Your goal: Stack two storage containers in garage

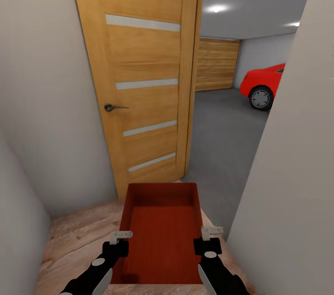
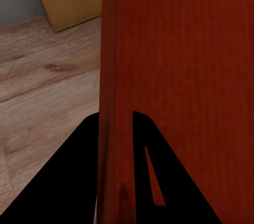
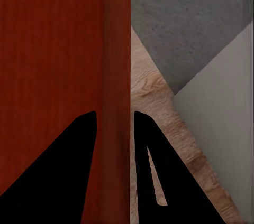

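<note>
The robot stands at the garage doorway, carrying 1 orange-red storage container [image 1: 161, 234] level in front of it. The left claw [image 1: 121, 235] pinches the left wall, the right claw [image 1: 211, 231] the right wall, each with a finger either side. The wooden door [image 1: 139, 72] hangs open; grey concrete floor [image 1: 222, 146] and a red car [image 1: 264, 84] lie beyond. Best to roll straight through, keeping both clamps firm and clear of the white wall [image 1: 292, 169].
</note>
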`<state>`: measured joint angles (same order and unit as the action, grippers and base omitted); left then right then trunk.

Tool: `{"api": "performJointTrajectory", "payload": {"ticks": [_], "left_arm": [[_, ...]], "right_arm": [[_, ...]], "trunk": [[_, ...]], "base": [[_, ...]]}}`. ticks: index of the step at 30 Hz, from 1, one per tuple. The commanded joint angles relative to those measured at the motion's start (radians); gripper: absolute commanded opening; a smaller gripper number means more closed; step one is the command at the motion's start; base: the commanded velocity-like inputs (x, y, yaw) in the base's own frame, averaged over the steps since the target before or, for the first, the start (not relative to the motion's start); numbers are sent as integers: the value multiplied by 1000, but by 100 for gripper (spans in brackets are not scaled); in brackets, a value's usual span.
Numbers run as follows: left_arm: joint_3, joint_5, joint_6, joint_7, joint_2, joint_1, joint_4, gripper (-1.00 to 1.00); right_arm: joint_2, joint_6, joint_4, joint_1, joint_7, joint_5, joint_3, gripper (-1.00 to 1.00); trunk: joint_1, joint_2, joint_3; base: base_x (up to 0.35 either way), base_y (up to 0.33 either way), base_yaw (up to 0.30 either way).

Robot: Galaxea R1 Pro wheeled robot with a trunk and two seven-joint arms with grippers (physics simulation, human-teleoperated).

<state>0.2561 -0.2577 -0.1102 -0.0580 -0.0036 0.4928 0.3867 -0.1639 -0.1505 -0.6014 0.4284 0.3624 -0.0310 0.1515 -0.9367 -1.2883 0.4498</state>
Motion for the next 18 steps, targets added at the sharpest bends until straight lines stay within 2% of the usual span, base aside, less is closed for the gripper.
{"api": "performJointTrajectory", "payload": {"ticks": [1,8,12,18], "left_arm": [[0,-11,9,-16,5,1,-3,-100],[0,-12,9,-16,5,1,-3,-100],[0,-11,9,-16,6,1,-3,-100],[0,-11,10,-16,6,0,-3,-100]], "right_arm": [[17,-11,-5,1,15,-30,10,-100],[16,-11,-5,1,15,-30,10,-100],[17,-11,-5,1,15,-30,10,-100],[16,-11,-5,1,15,-30,10,-100]], "trunk": [[0,-1,1],[0,-1,1],[0,-1,1],[0,-1,1]], "base": [[37,33,-263],[13,11,-227],[22,59,-71],[132,217,-13]]}}
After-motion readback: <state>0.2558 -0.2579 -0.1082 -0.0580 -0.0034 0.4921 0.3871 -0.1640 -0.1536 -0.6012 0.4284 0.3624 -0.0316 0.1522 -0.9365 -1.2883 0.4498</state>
